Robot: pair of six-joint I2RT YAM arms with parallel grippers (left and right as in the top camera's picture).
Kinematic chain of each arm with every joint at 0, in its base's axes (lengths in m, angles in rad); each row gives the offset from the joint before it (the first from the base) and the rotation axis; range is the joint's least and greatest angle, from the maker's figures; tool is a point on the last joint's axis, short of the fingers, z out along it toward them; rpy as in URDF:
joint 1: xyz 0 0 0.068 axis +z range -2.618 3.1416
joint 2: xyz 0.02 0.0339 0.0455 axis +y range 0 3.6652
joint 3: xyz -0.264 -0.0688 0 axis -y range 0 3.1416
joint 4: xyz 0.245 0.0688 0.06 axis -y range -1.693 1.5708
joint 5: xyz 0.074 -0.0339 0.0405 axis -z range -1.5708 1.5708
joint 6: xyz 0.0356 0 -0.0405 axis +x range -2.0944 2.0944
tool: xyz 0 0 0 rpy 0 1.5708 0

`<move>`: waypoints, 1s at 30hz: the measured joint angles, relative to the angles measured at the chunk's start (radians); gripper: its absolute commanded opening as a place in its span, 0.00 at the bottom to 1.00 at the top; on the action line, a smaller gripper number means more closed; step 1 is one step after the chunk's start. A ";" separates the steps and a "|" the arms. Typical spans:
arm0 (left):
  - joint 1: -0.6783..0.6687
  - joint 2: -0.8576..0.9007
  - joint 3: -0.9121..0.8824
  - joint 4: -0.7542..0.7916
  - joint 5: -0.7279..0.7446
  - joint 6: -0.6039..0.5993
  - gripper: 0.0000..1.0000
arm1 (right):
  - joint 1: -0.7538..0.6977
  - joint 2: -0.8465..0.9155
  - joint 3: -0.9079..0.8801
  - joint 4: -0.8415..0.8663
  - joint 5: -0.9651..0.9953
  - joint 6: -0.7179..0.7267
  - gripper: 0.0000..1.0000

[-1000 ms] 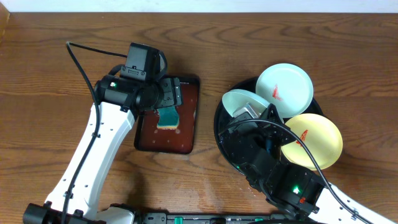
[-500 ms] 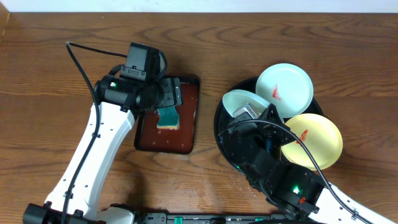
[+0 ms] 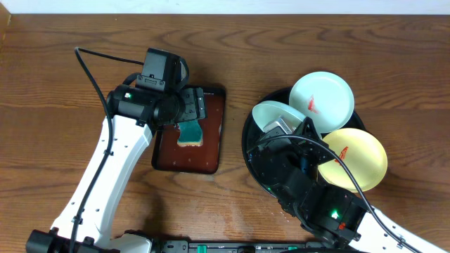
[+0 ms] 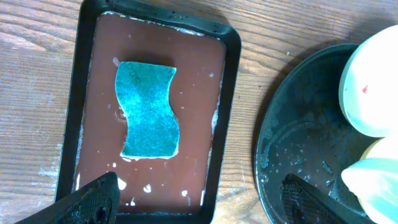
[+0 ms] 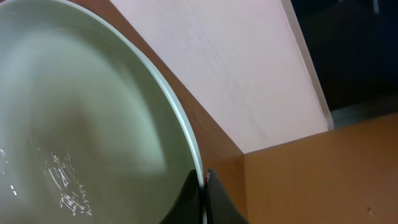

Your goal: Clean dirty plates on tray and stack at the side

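The round black tray [image 3: 249,144] sits at right. A white plate with a red smear [image 3: 322,100] leans on its far rim and a pale yellow plate with a red smear [image 3: 355,158] on its right rim. My right gripper [image 3: 280,127] is shut on the rim of a second white plate [image 3: 271,114], held tilted over the tray's left side; in the right wrist view the plate [image 5: 81,124] fills the left half of the frame with the fingers [image 5: 203,190] pinching its edge. My left gripper [image 4: 199,198] is open above the reddish-brown tray [image 4: 199,93].
A teal sponge [image 4: 148,110] lies in the reddish-brown tray [image 3: 212,144], in a film of liquid with white flecks. The black tray's wet left part [image 4: 298,137] shows in the left wrist view. Bare wood table [image 3: 56,112] surrounds both trays.
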 measured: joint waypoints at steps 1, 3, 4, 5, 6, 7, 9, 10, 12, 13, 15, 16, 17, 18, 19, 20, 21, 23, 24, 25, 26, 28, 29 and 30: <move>0.000 0.000 0.000 0.000 0.000 0.000 0.83 | 0.000 0.000 0.000 0.000 0.005 0.000 0.01; 0.000 0.000 0.000 0.000 0.000 0.000 0.83 | 0.000 0.000 0.000 0.000 0.016 0.000 0.01; 0.000 0.000 0.000 0.000 0.000 0.000 0.83 | 0.000 0.000 0.000 0.000 0.023 -0.001 0.01; 0.000 0.000 0.000 0.000 0.000 0.000 0.83 | 0.000 0.000 0.000 0.000 0.027 -0.001 0.01; 0.000 0.000 0.000 0.000 0.000 0.000 0.83 | 0.000 0.000 0.000 0.000 0.032 -0.002 0.01; 0.000 0.000 0.000 0.000 0.000 0.000 0.83 | 0.000 0.000 0.000 0.000 0.034 -0.002 0.01; 0.000 0.000 0.000 0.000 0.000 0.000 0.83 | 0.000 0.000 0.000 0.000 0.039 -0.002 0.01; 0.000 0.000 0.000 0.000 0.000 0.000 0.83 | 0.000 0.000 0.000 0.000 0.041 -0.002 0.01; 0.000 0.000 0.000 0.000 0.000 0.000 0.83 | 0.000 0.000 0.000 0.000 0.045 0.004 0.01; 0.000 0.000 0.000 0.000 0.000 0.000 0.83 | 0.000 0.000 0.000 0.000 0.047 0.008 0.01; 0.000 0.000 0.000 0.000 0.000 0.000 0.83 | 0.000 0.000 0.000 0.000 0.047 0.016 0.01; 0.000 0.000 0.000 0.000 0.000 0.000 0.83 | 0.000 0.000 0.000 0.000 0.048 0.019 0.01; 0.000 0.000 0.000 0.000 0.000 0.000 0.83 | 0.000 0.000 0.000 0.000 0.048 0.022 0.01; 0.000 0.000 0.000 0.000 0.000 0.000 0.83 | 0.000 0.000 0.000 0.000 0.048 0.025 0.01; 0.000 0.000 0.000 0.000 0.000 0.000 0.83 | 0.000 0.000 0.000 0.000 0.049 0.029 0.01; 0.000 0.000 0.000 0.000 0.000 0.000 0.83 | 0.000 0.000 0.000 0.000 0.049 0.039 0.01; 0.000 0.000 0.000 0.000 0.000 0.000 0.83 | 0.000 0.000 0.000 0.000 0.049 0.051 0.01; 0.000 0.000 0.000 0.000 0.000 0.000 0.83 | 0.000 0.000 0.000 -0.006 0.045 0.094 0.01; 0.000 0.000 0.000 0.000 0.000 0.000 0.83 | 0.000 0.000 0.000 -0.017 0.037 0.124 0.01; 0.000 0.000 0.000 0.000 0.000 0.000 0.83 | 0.000 0.000 0.002 -0.041 0.019 0.171 0.01; 0.000 0.000 0.000 0.000 0.000 0.000 0.83 | 0.000 0.000 0.005 -0.073 -0.010 0.229 0.01; 0.000 0.000 0.000 0.000 0.000 0.000 0.83 | -0.007 0.000 0.006 -0.150 -0.090 0.375 0.01; 0.000 0.000 0.000 0.000 0.000 0.000 0.83 | -0.017 0.002 0.006 -0.188 -0.137 0.458 0.01; 0.000 0.000 0.000 0.000 0.000 0.000 0.83 | -0.032 0.005 0.007 -0.220 -0.192 0.541 0.01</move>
